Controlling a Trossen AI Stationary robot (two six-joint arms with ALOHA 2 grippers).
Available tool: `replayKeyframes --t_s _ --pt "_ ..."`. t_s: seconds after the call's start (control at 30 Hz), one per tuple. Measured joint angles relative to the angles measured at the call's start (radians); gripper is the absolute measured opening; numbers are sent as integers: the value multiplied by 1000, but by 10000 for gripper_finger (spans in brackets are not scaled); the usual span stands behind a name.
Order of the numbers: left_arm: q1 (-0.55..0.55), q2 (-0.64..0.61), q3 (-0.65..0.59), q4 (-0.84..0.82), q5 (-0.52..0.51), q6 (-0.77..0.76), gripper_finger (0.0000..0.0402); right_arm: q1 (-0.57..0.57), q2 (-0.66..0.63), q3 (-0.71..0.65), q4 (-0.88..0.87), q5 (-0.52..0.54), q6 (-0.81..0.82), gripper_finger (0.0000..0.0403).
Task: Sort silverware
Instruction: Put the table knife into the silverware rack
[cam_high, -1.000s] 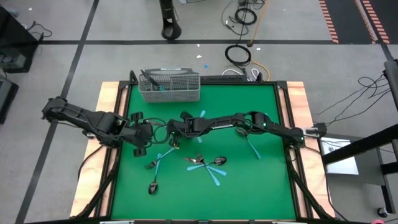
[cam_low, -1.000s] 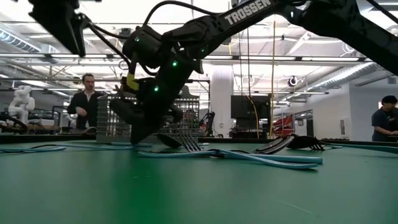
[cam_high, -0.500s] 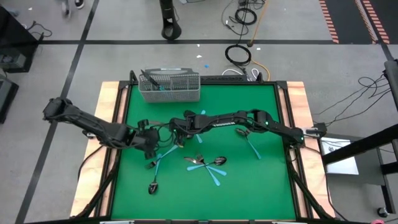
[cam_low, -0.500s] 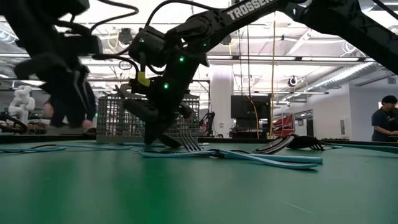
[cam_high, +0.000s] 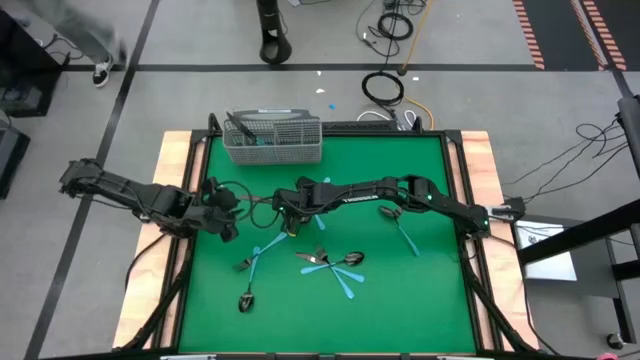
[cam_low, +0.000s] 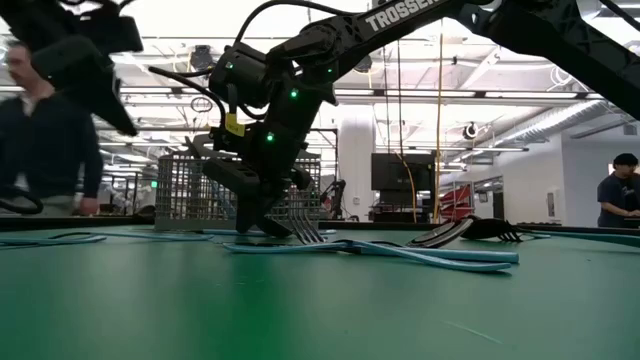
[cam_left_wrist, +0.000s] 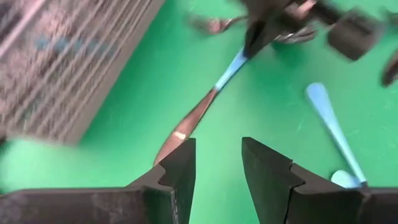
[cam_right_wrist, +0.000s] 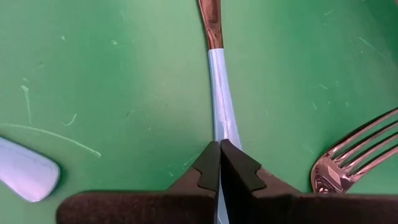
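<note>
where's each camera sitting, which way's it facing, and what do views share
High: overhead, straight down on the green table, both arms, wire basket.
Low: table height, level across; right gripper just over a blue-handled utensil.
Left wrist: past its open fingers, nothing held.
Right wrist: past shut fingers just over that blue handle.
Shared: left wrist also sees the right gripper over it.

Left arm pulls back; a person crosses behind the table

The left gripper (cam_high: 222, 222), which half a second ago reached in over the blue-handled utensil (cam_high: 258, 254) at the mat's left, has drawn back toward the left edge and lifted; in the low view it now sits high at the upper left (cam_low: 88, 60). The right gripper (cam_high: 291, 226) has shifted slightly nearer the cluster of silverware (cam_high: 330, 262). Behind the table, a person (cam_low: 40, 140) has moved to the far left.
</note>
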Motion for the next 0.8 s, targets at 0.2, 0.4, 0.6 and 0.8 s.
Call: replayKeyframes --t_s 0.2,0.4,0.6,0.8 --pt "170 43 0 71 107 -70 132 0 -2 0 7 0 0 0" --pt "431 129 0 44 285 7 132 4 -3 0 12 -25 2 0" --pt "573 225 0 156 462 268 132 7 -3 0 7 -26 3 0" --pt "658 355 0 170 526 317 132 8 -5 0 -4 -27 0 0"
